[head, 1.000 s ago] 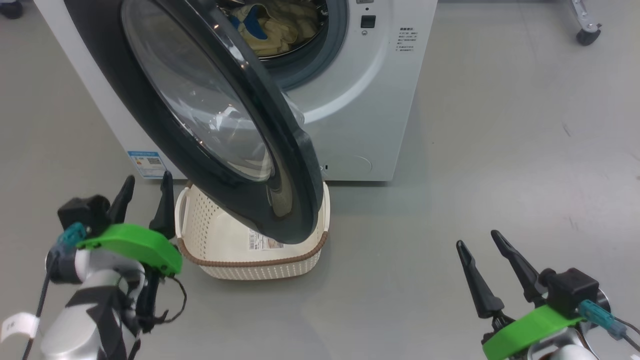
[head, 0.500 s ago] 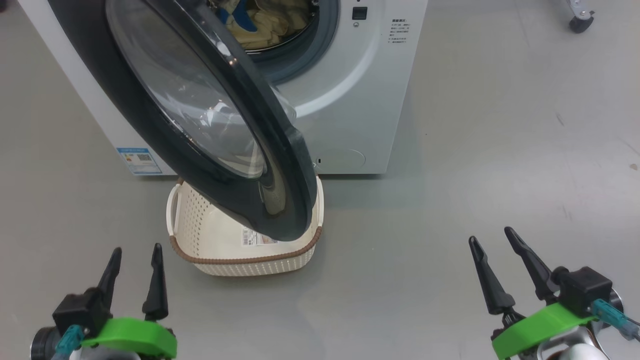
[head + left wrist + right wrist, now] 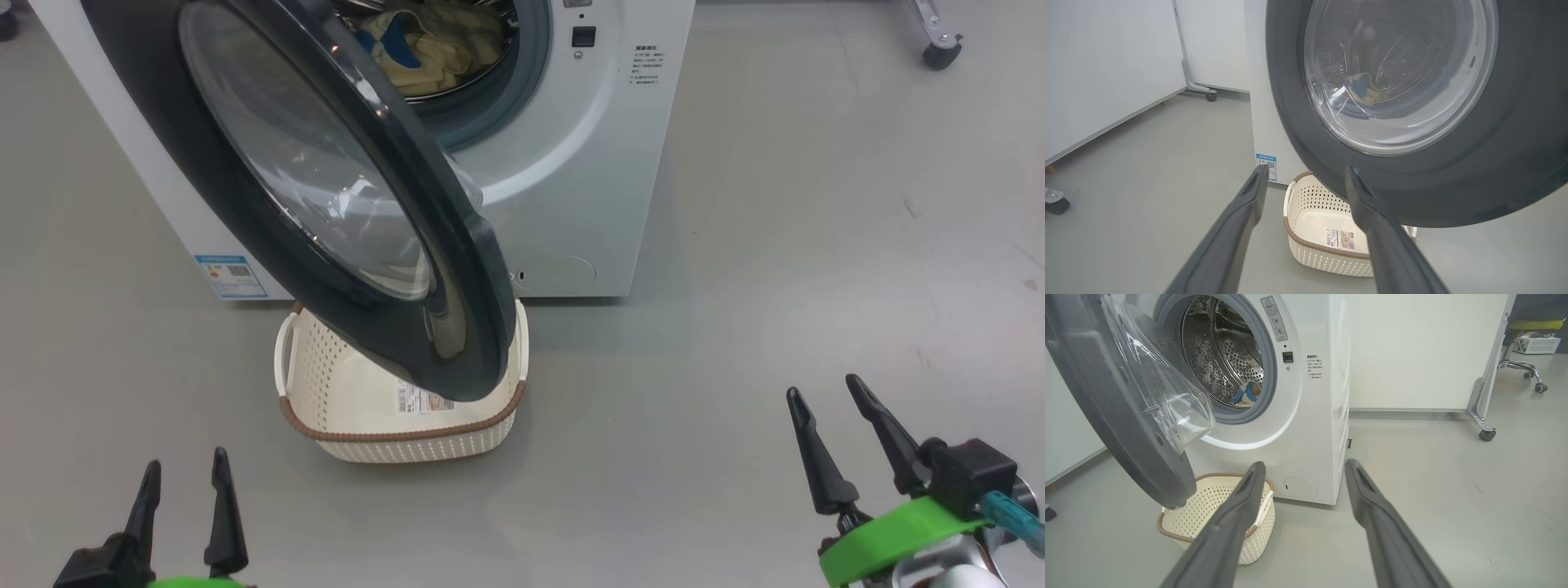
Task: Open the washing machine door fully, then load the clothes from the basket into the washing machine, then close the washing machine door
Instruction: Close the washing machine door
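We saw a smooth grey floor (image 3: 816, 245) that carried soft, pale reflections (and a few dark scuffs). White panels (image 3: 1216, 41) closed the room off, raised on metal legs with small black casters (image 3: 1211, 96). Past one panel's edge we made out a wheeled chair base (image 3: 1523, 369) under a yellow-green seat (image 3: 1535, 324).

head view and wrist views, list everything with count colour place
white front-loading washing machine: 1, white, at the back
perforated cream plastic basket with brown rim: 1, cream, on the floor, holding no clothes
round glass door with glossy black ring: 1, black and clear, open above the basket
soft cream-yellow clothes with blue patch: one pile, cream-yellow, in the drum
blue sticker: 1, blue, low on the machine
left gripper: 1, dark, lower left, open
right gripper: 1, dark, lower right, open
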Motion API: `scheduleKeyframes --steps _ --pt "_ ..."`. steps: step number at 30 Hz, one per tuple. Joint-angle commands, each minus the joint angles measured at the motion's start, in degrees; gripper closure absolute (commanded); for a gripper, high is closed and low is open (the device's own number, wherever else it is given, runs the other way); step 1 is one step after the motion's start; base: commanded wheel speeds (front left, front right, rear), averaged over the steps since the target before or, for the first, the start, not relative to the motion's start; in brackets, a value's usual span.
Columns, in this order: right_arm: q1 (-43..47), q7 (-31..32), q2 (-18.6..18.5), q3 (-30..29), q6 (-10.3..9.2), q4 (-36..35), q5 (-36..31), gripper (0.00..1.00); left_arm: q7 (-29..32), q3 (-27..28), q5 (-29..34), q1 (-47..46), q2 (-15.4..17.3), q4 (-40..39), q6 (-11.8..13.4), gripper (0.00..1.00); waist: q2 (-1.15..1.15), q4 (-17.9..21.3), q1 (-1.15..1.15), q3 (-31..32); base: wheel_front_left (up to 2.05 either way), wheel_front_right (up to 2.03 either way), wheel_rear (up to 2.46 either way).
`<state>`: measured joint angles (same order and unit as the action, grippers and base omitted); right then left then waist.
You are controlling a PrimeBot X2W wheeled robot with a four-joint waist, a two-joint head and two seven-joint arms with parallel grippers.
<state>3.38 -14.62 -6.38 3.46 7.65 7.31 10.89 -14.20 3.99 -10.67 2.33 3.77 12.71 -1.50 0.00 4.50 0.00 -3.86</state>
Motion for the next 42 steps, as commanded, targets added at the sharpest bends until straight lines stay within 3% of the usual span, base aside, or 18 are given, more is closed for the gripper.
scheduleKeyframes --steps 1,6,7,8,18,27,33,35,40,42 --pt "-0.5 -0.4 -0.7 0.4 -0.16 -1.3 -0.7 0.0 -0.8 2.7 0.6 -1.5 0.1 -2.3 -0.5 0.0 0.0 -0.2 0.0 0.2 0.0 0.0 0.0" --pt "-0.2 -0.4 -0.8 -0.3 -0.16 -0.4 -1.0 0.0 -0.8 4.0 1.7 -1.4 -0.6 -2.4 -1.8 0.0 0.0 -0.7 0.0 0.4 0.0 0.0 0.0" --pt "-0.2 -0.4 -0.8 -0.4 -0.16 0.0 -1.0 0.28 -0.8 4.1 1.8 -1.3 -0.7 -2.5 -2.0 0.0 0.0 -0.8 0.0 0.5 0.0 0.0 0.0" --pt "-0.2 -0.4 -0.9 -0.5 -0.16 0.3 -1.1 1.0 -0.8 4.2 1.9 -1.3 -0.8 -2.6 -2.1 0.0 0.0 -0.9 0.0 0.5 0.0 0.0 0.0" --pt "-2.6 -0.4 -0.4 -0.3 -0.16 -0.1 -0.5 1.0 -0.8 3.6 0.6 -0.5 -0.9 -2.9 -1.7 0.0 0.0 -1.7 0.0 0.9 0.0 0.0 0.0" --pt "-10.4 -0.4 0.0 2.5 -0.16 -12.3 0.8 1.0 -0.8 2.5 -0.5 0.2 -0.9 -3.6 -1.0 0.0 0.0 -2.4 0.0 1.2 0.0 0.0 0.0" --pt "-16.4 -0.4 -0.1 8.9 -0.16 -19.3 1.1 1.0 -0.8 2.3 -0.1 0.1 -0.9 -3.7 -1.0 0.0 0.0 -3.2 0.0 1.5 0.0 0.0 0.0" --pt "-19.1 -0.4 0.2 14.6 -0.16 -21.5 1.6 1.0 -0.8 1.8 -0.1 -0.1 -0.9 -4.0 -1.0 0.0 0.0 -4.2 0.0 1.6 0.0 0.0 0.0" --pt "-20.8 -0.4 1.0 26.5 -0.16 -17.9 3.2 1.0 -0.8 0.0 -0.2 -1.0 -0.9 -4.2 -1.2 0.0 0.0 -6.7 0.0 0.7 0.0 0.0 0.0" --pt "-20.7 -0.4 1.2 28.1 -0.16 -16.5 3.6 1.0 -0.8 -0.3 -0.2 -1.3 -0.9 -4.2 -1.2 0.0 0.0 -7.1 0.0 0.4 0.0 0.0 0.0"
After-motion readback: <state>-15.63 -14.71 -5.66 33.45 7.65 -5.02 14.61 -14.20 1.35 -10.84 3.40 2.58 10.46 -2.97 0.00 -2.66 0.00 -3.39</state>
